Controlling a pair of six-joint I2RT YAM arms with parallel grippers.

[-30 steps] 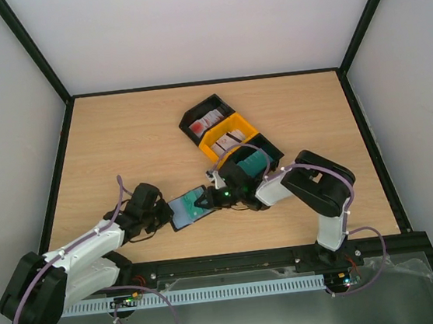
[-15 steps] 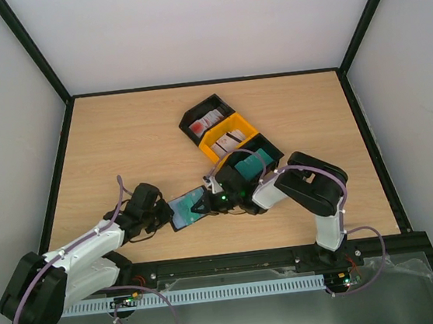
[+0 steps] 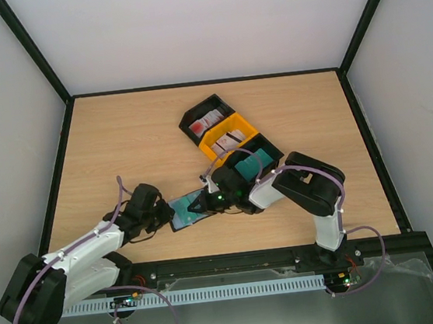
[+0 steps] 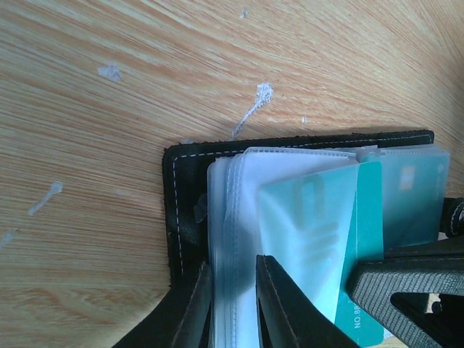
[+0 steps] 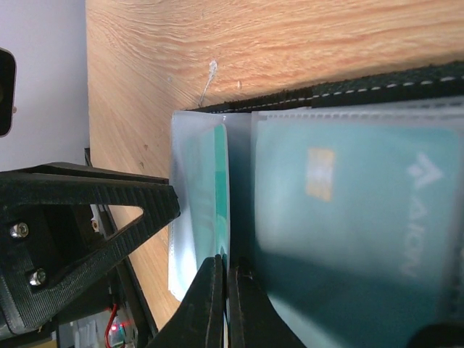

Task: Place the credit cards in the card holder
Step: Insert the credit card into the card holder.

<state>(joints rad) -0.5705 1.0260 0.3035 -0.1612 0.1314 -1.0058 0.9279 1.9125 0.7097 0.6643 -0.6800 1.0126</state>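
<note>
left wrist: black card holder (image 4: 185,177), white stitching

From above and behind, the top camera overlooks the table (image 3: 120,142); both wrist cameras closely face the card holder (image 4: 174,210).

Arms low, tips together; left jaws narrow around card holder (image 4: 174,210), right jaws tight on credit card (image 4: 366,239).
</note>
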